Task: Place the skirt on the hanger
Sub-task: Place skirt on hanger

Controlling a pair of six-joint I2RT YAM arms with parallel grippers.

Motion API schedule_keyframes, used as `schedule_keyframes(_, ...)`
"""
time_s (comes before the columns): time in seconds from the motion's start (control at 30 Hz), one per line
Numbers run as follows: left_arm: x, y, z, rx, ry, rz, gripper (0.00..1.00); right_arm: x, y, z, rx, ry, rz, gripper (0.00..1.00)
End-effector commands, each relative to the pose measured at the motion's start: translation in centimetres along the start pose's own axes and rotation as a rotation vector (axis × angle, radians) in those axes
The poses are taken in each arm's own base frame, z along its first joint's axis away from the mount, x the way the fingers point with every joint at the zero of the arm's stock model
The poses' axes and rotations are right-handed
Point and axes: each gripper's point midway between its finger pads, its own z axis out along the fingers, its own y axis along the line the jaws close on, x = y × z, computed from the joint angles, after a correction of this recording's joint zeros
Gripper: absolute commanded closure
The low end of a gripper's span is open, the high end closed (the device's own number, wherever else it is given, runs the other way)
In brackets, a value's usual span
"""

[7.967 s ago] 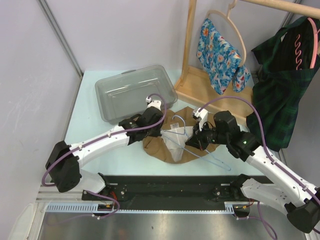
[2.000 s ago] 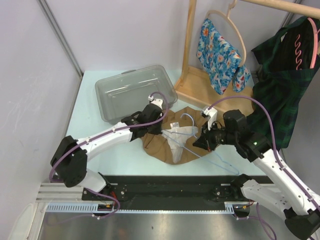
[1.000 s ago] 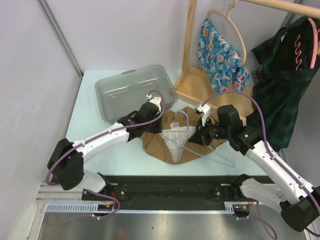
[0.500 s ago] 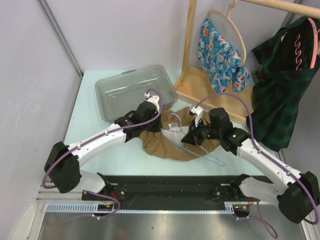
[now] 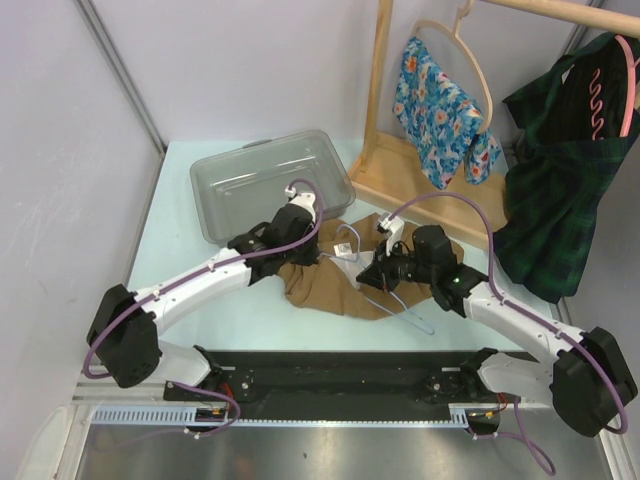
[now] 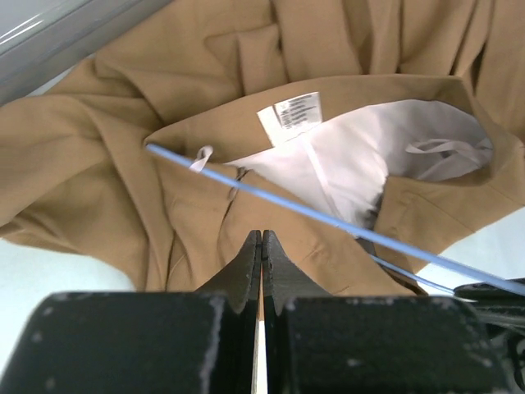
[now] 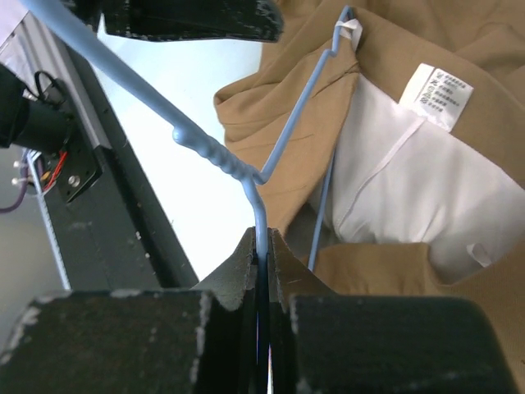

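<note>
Skirt [image 5: 312, 283] bunched at table centre, near-right of bin [image 5: 215, 215]; left gripper [image 6: 261, 240] clenched, apparently pinching waistband to keep opening up; right gripper [image 7: 261, 246] clamped on hanger [image 7: 215, 153] neck, steering 1 arm left; wire lies across white lining.

A wooden clothes rack [image 5: 378, 90] stands at the far right of a pale green table [image 5: 180, 290]. Left of the rack, a lavender-grey back wall [image 5: 250, 60] meets a side wall at a slanting metal post [image 5: 120, 75], under soft, even light.
</note>
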Motion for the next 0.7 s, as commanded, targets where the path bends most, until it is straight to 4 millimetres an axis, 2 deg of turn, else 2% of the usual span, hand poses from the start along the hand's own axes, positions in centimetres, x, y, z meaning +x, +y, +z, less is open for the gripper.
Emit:
schedule_keyframes(0.0,-1.2,1.5,-1.1,-0.07,-0.052,-0.041,1.0,-4.2,0.1,-0.1,0.028,-0.174,-0.077,1.0)
schedule_keyframes(0.2,-0.7,3.3,-1.4,-0.163,-0.046,-0.06,0.98,-5.8,1.3,-1.6,0.006,-0.254,-0.106,1.0)
schedule_keyframes(0.27,-0.3,3.9,-1.5,-0.187,-0.034,-0.062,0.93,-5.8,1.4,-1.5,-0.001,-0.265,-0.105,1.0)
schedule_keyframes(0.3,-0.1,4.1,-1.5,-0.197,-0.033,-0.066,0.83,-5.7,1.4,-1.4,-0.004,-0.265,-0.103,1.0)
schedule_keyframes(0.33,0.3,4.6,-1.4,-0.217,-0.026,-0.067,0.78,-5.5,1.3,-1.3,-0.01,-0.262,-0.102,1.0)
schedule_keyframes(0.5,1.1,5.7,-1.3,-0.268,-0.022,-0.093,0.73,-4.6,1.7,-0.9,-0.036,-0.236,-0.093,1.0)
schedule_keyframes(0.67,0.5,6.3,-2.0,-0.294,-0.062,-0.119,0.64,-3.8,1.5,-0.3,-0.042,-0.208,-0.09,1.0)
